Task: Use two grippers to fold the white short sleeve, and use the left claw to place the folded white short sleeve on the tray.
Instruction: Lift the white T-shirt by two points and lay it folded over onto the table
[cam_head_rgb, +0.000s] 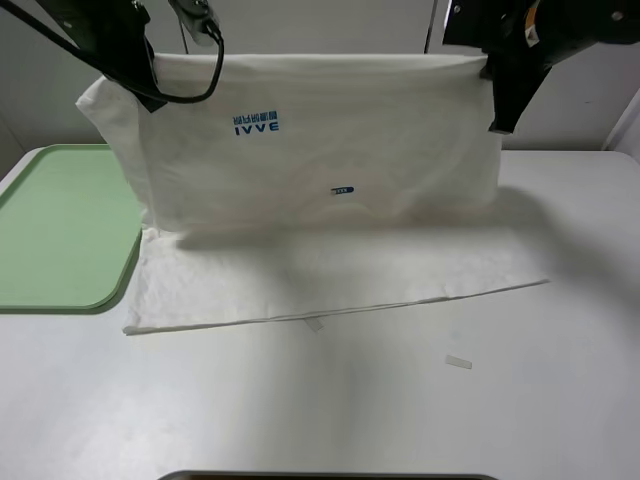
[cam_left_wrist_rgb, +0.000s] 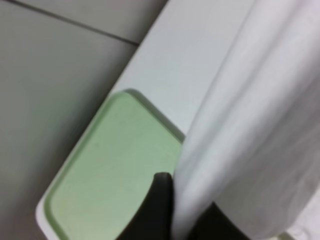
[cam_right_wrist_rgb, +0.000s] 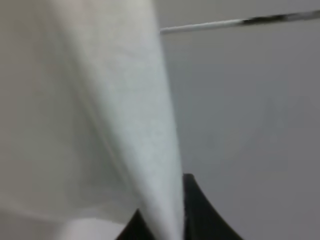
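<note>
Fold in progress, approx. mid-stage. Left claw (cam_head_rgb: 150, 98) and right gripper (cam_head_rgb: 500, 122): jaws clenched on white short sleeve (cam_head_rgb: 320, 150), top edge held up at 12 o'clock, lower part on tabletop (cam_head_rgb: 420, 400). Layer count unclear. Tray (cam_head_rgb: 60, 230), 9 o'clock: shirt not yet placed.

Three views: one high overview, two close wrist shots.
Overview: looks steeply down onto the table (cam_head_rgb: 560, 400), taking in the tray (cam_head_rgb: 60, 230) at left and the raised shirt (cam_head_rgb: 320, 140). Left wrist: sits tight against the hanging shirt, faces down to the tray corner and table edge, shared with the overview. Right wrist: equally tight on the cloth, blurred, faces a plain grey surface.
</note>
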